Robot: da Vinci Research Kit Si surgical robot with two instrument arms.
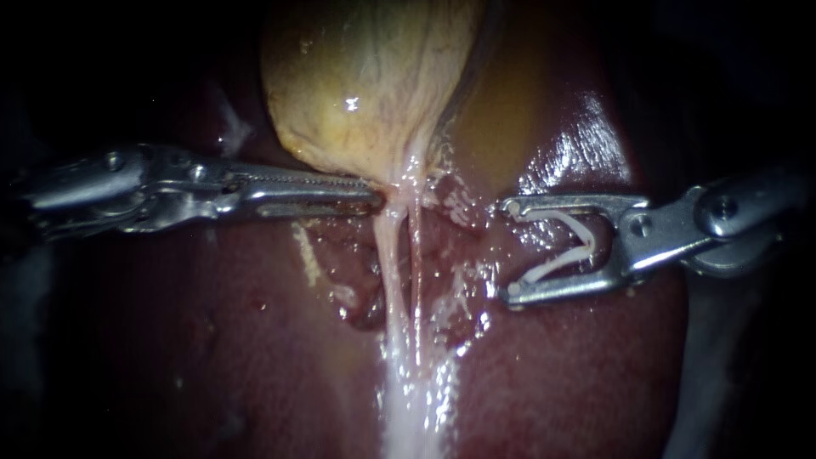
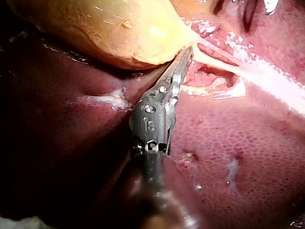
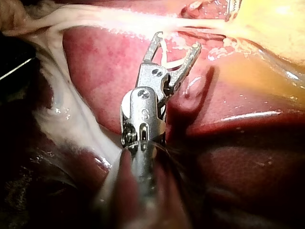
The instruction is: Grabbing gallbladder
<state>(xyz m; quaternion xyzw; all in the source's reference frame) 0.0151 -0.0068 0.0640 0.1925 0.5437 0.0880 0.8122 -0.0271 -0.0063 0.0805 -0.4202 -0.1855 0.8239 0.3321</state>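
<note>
The yellow gallbladder [image 1: 365, 85] hangs over the dark red liver [image 1: 212, 340]. Its neck narrows into a pale tube [image 1: 398, 280] running down the view. My left instrument [image 1: 376, 197] comes in from the left; its long toothed jaws lie close together, their tips pinching the gallbladder's neck. In the left wrist view those jaws [image 2: 187, 53] sit under the gallbladder's [image 2: 105, 28] edge. My right instrument [image 1: 508, 251] stands to the right of the tube, apart from it. Its jaws are spread around a white clip [image 1: 557, 246] that touches both. The right wrist view shows the same instrument [image 3: 177, 40] and clip [image 3: 167, 57].
Wet, glistening pale tissue [image 1: 450, 280] lies beside the tube, between it and my right instrument. A raw hollow in the liver [image 2: 212, 78] sits just beyond the left jaws. A yellowish stain marks the liver right of the gallbladder.
</note>
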